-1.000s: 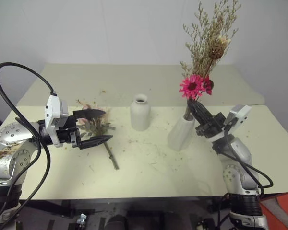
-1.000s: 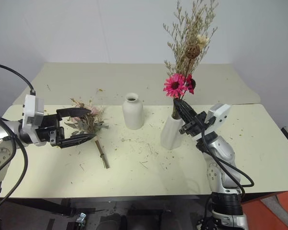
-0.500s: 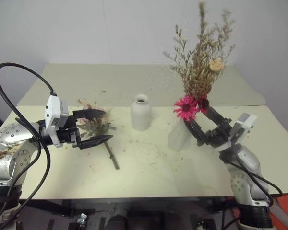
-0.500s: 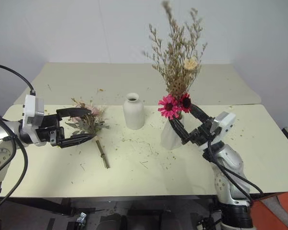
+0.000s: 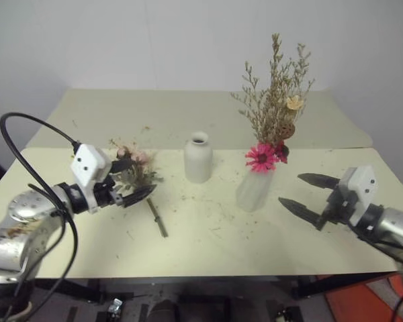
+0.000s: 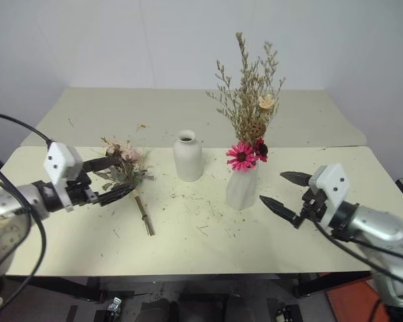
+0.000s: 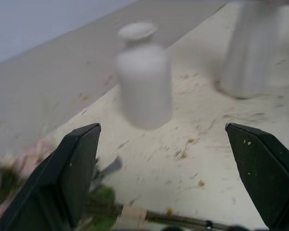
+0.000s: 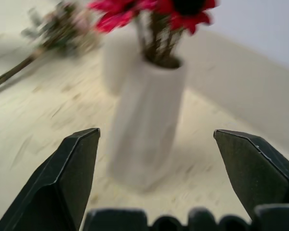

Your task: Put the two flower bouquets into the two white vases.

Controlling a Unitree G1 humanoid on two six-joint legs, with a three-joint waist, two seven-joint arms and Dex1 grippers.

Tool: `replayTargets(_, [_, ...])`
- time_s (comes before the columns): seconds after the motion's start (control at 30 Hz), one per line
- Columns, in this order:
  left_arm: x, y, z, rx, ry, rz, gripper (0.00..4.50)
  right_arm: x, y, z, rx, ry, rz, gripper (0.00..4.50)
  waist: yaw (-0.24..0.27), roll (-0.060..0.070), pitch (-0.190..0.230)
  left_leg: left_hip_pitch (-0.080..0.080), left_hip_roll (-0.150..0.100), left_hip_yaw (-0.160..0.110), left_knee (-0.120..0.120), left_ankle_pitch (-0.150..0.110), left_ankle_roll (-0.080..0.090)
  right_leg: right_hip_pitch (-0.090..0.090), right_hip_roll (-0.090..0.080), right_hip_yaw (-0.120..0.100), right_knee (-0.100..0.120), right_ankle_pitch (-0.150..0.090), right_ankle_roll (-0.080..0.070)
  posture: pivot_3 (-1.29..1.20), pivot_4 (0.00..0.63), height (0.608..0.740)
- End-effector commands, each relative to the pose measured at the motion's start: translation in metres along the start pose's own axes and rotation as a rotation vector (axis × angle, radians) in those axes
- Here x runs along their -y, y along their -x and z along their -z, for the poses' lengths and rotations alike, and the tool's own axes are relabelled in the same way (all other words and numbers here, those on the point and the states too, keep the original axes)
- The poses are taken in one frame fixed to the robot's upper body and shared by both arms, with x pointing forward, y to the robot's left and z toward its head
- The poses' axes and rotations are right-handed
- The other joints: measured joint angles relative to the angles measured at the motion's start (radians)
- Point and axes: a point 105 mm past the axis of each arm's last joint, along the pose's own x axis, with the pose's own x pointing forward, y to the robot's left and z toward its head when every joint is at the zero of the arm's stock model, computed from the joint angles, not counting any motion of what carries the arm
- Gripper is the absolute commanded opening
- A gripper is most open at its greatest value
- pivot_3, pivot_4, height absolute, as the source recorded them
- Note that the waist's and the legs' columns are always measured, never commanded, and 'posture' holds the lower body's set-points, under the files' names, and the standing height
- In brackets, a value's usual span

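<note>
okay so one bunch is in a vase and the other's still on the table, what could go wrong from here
1. The magenta bouquet towers over the tapered vase, which leans slightly; a bump from the open right gripper nearby might tip it.
2. The pink bouquet lies flat with the open left gripper at its flowers; closing there may crush the blooms rather than grip the stem.
3. The bottle vase has a narrow mouth, so the stem could miss.

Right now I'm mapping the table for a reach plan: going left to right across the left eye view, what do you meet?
left gripper → pink rose bouquet lying on the table → bottle-shaped vase → tapered vase holding the magenta daisy bouquet → right gripper
</note>
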Motion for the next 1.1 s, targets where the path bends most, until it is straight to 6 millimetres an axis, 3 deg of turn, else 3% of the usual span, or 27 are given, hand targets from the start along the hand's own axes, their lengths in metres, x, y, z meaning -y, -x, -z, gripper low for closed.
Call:
replayTargets(0.03, [0.01,-0.018,-0.032,0.036,0.051,-0.194,4.5,-0.02,0.005,-0.036,-0.012,0.081,-0.187,4.48,0.007,-0.003,0.001,0.0,0.0,0.0,0.0,0.0,0.0,0.0,0.0,0.0,0.0,-0.001,0.003,0.0,0.15,0.74])
replayTargets(0.13, [0.016,-0.032,-0.021,-0.139,0.156,-0.333,4.5,-0.033,0.004,-0.05,-0.045,0.168,-0.313,4.48,0.01,-0.005,0.002,0.0,0.0,-0.002,0.001,0.0,0.0,0.001,0.001,-0.001,0.0,-0.002,0.006,0.0,0.15,0.74])
replayTargets(0.27, [0.015,-0.031,0.006,-0.319,0.228,-0.475,4.5,-0.036,-0.002,-0.057,-0.053,0.185,-0.363,4.48,-0.008,-0.005,0.002,0.0,-0.002,-0.003,0.001,-0.001,0.001,0.001,0.001,0.001,-0.002,-0.003,0.007,0.0,0.15,0.74])
replayTargets(0.37, [0.002,-0.036,0.023,-0.372,0.377,-0.612,4.5,-0.035,-0.006,-0.058,-0.063,0.159,-0.393,4.48,-0.007,-0.006,0.002,0.0,-0.002,-0.003,0.001,-0.001,0.001,0.0,0.001,0.002,-0.001,-0.002,0.007,0.0,0.15,0.74])
replayTargets(0.57, [0.001,-0.051,0.028,-0.396,0.626,-0.754,4.5,-0.032,-0.01,-0.049,-0.088,0.151,-0.4,4.48,0.011,-0.008,0.004,-0.002,-0.003,-0.005,0.001,-0.001,0.001,0.0,0.0,0.0,-0.003,0.003,-0.001,0.0,0.15,0.74])
replayTargets(1.0, [0.005,-0.066,0.055,-0.543,0.819,-0.638,4.5,-0.038,-0.006,-0.04,-0.107,0.117,-0.346,4.48,0.021,-0.008,0.004,-0.006,-0.005,-0.007,0.005,-0.001,0.001,-0.001,-0.002,-0.001,-0.002,0.004,0.0,0.0,0.15,0.74])
replayTargets(1.1, [0.006,-0.067,0.06,-0.582,0.824,-0.568,3.98,-0.04,-0.006,-0.037,-0.11,0.114,-0.333,4.5,0.019,-0.008,0.004,-0.006,-0.005,-0.007,0.005,-0.001,0.001,-0.002,-0.001,-0.001,-0.002,0.004,0.0,0.0,0.15,0.74])
